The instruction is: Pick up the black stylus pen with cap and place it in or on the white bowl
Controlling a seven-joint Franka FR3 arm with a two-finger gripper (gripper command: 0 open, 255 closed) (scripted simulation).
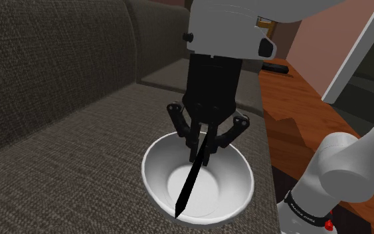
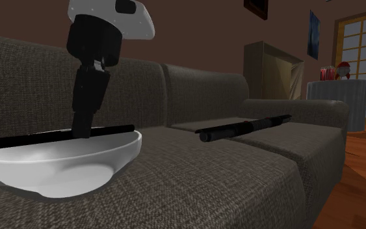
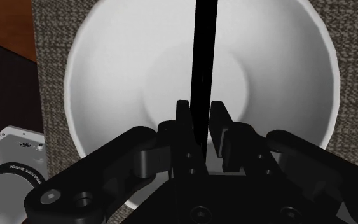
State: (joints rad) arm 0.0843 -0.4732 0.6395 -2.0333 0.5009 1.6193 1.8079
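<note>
Dark woven sofa cushions [image 1: 59,159] carry the white bowl [image 1: 235,189], with wooden floor [image 1: 298,119] at three o'clock of it in the shoulder view; the gripper [image 1: 202,151] hangs over the bowl, its fingers drawn nearly together and clasping the black stylus pen [image 1: 189,185]; the pen slants from the fingers toward seven o'clock, its tip above the bowl's near wall; in the second exterior view a long black object [image 2: 243,127] lies on the cushions at three o'clock from the bowl, well apart.
</note>
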